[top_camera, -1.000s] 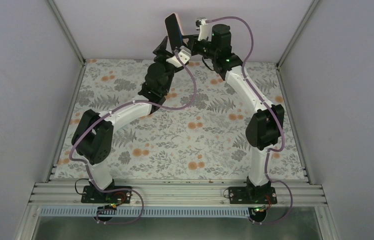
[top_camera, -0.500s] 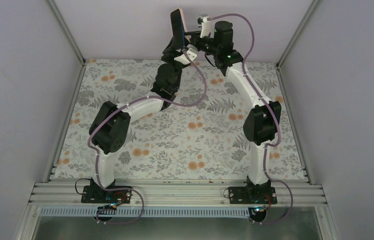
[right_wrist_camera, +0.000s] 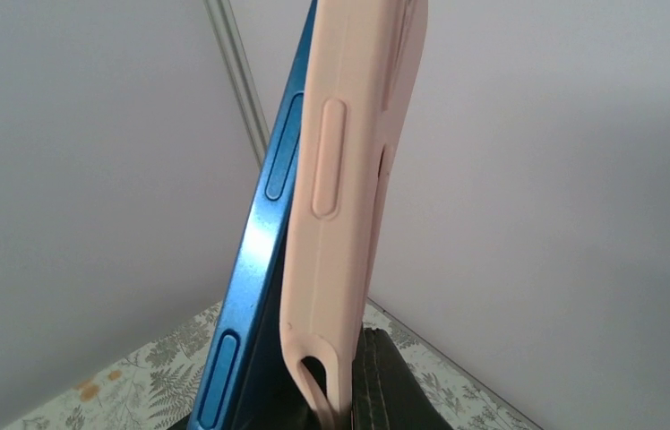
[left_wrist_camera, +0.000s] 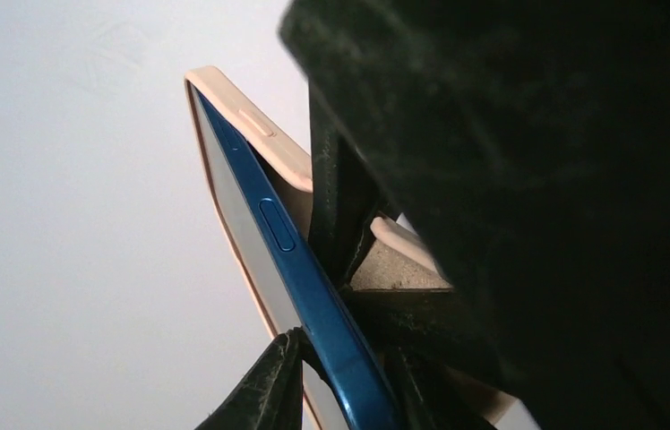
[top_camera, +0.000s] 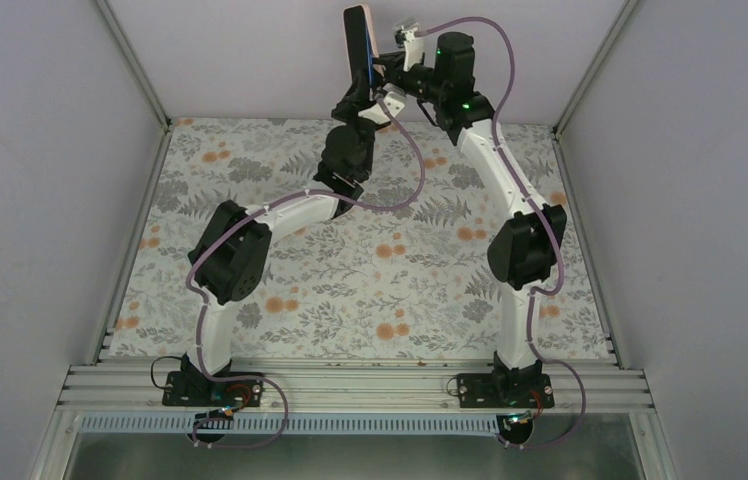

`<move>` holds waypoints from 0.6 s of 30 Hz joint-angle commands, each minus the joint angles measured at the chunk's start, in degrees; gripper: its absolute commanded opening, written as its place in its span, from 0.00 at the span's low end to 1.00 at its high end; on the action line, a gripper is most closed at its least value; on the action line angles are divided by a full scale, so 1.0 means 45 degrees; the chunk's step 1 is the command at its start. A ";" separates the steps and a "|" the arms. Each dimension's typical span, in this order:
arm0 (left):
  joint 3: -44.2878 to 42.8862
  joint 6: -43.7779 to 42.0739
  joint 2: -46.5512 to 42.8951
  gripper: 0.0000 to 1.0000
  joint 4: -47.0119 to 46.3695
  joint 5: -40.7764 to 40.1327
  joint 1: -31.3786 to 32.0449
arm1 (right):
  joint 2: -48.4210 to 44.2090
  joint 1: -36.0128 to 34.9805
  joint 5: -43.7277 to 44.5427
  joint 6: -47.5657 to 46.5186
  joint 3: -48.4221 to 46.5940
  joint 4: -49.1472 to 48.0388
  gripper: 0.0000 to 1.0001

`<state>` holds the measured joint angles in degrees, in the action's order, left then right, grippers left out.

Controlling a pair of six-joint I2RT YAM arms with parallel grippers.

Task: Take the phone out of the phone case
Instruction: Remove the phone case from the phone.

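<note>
While both arms meet high above the floral surface (top_camera: 380,290), the left tool (left_wrist_camera: 342,354) pinches the lower end of the blue phone (top_camera: 355,45), which stands upright. Just right of the phone, the pink phone case (right_wrist_camera: 336,224) hugs its top corner but gapes away lower down. Right again, the right tool (right_wrist_camera: 327,405) seems pressed onto the phone case's lower part, though its fingers are mostly hidden.
</note>
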<state>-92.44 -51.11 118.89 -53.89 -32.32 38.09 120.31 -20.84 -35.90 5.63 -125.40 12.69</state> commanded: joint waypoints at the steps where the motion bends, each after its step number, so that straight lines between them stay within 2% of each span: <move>1: -0.0511 -0.0903 -0.0413 0.22 -0.1480 -0.2169 -0.2036 | -0.1306 -0.1309 -0.7931 -0.1632 0.1000 0.6363 0.03; 6: 0.0694 -0.1695 -0.1328 0.20 -0.2660 -0.2160 -0.2018 | -0.1530 -0.0831 -0.7309 -0.2138 0.1296 0.6821 0.03; 11: 0.2902 -0.2108 -0.3103 0.17 -0.3394 -0.1957 -0.2023 | -0.1600 0.0176 -0.6155 -0.2869 0.1267 0.7296 0.03; 18: 0.4740 -0.1451 -0.5406 0.12 -0.2535 -0.1781 -0.1942 | -0.1753 0.0856 -0.4033 -0.4417 0.1697 0.7920 0.03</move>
<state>-70.54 -54.96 104.36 -57.25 -27.40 38.79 116.33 -20.51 -43.40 -1.15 -121.97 24.77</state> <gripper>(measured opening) 0.217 0.070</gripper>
